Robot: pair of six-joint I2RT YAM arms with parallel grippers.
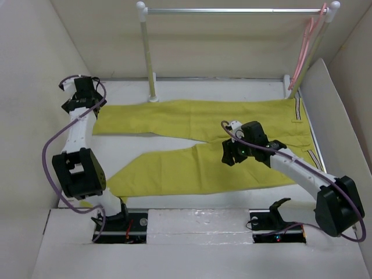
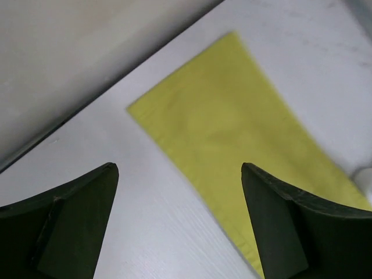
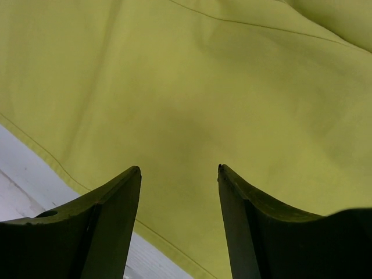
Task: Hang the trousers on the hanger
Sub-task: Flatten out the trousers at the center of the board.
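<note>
The mustard-yellow trousers lie flat on the white table, legs spread to the left, striped waistband at the right. The pale pink hanger hangs from the right end of the silver rail. My left gripper is open and empty at the far left, well above the table by the cuff of the upper leg. My right gripper is open and empty, hovering over the lower leg near the crotch; its fingertips are above the cloth.
A rack with white posts and a silver rail stands at the back of the table. White walls close in the table at left, right and back. Both arm bases sit at the near edge.
</note>
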